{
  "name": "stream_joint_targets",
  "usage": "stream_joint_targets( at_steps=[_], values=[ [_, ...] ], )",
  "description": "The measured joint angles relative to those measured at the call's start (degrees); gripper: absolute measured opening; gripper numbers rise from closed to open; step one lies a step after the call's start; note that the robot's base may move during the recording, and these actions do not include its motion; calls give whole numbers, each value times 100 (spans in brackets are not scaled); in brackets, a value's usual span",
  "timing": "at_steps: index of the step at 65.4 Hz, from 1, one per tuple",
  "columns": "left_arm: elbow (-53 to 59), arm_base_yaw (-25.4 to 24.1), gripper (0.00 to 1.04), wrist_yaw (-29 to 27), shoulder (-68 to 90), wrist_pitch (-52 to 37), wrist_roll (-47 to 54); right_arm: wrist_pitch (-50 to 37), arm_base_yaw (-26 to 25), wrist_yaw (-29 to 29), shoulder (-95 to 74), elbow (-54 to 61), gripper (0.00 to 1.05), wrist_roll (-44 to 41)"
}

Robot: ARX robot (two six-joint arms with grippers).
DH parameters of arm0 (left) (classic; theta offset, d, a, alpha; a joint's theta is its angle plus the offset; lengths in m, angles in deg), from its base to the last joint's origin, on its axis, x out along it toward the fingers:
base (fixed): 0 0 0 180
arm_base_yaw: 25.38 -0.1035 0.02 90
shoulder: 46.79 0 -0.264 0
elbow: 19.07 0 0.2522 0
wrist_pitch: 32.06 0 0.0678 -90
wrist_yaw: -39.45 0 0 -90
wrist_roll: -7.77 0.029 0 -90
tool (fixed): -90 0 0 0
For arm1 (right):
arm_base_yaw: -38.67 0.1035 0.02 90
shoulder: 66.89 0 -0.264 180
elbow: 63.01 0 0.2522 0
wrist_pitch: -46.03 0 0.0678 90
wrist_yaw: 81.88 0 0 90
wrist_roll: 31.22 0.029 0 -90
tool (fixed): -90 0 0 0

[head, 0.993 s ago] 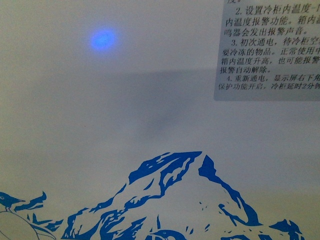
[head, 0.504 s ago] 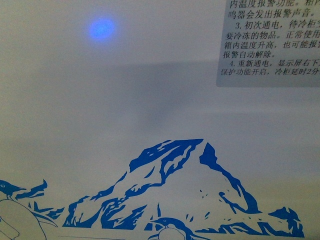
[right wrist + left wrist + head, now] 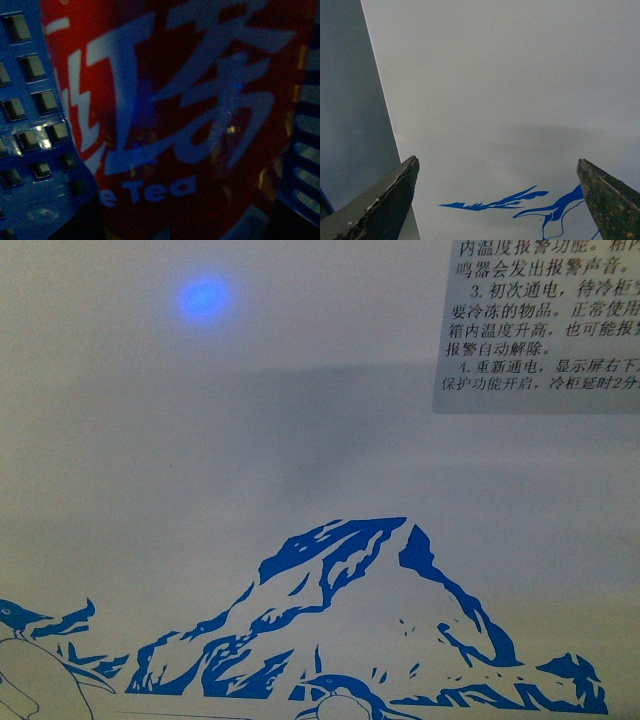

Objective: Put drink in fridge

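Left gripper (image 3: 496, 161) jaws spread wide, empty, facing the white fridge (image 3: 300, 440) front. Drink (image 3: 175, 115) is close against a blue slotted basket (image 3: 30, 125). Right gripper unseen, so I cannot tell its grip. Judgement: settle the drink upright beside the basket wall before any release.

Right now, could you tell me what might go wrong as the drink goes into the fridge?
1. The front view shows only the fridge front panel, very near, so moves may be half blind.
2. The drink fills the dim right wrist view between blue slotted walls; it could snag there.
3. The open left fingers hang near the panel and might scrape it.
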Motion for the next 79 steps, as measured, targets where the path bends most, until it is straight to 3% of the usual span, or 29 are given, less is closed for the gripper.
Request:
stream_joint_targets(
  at_steps=[13, 22, 41, 53, 65, 79],
  values=[
    [0, 0, 97, 0, 0, 0, 0, -31, 33, 76, 81, 83, 40, 55],
    [0, 0, 97, 0, 0, 0, 0, -114, 76, 146, 232, 267, 38, 125],
    [0, 0, 97, 0, 0, 0, 0, -374, 507, 931, 1530, 1510, 38, 428],
    [0, 0, 97, 0, 0, 0, 0, -402, 763, 1484, 3866, 2594, 38, 647],
    [0, 0, 97, 2, 0, 0, 0, 70, 713, 1882, 6131, 3331, 38, 785],
    [0, 0, 97, 2, 0, 0, 0, 1344, 501, 2312, 9108, 3812, 37, 1086]
  ],
)
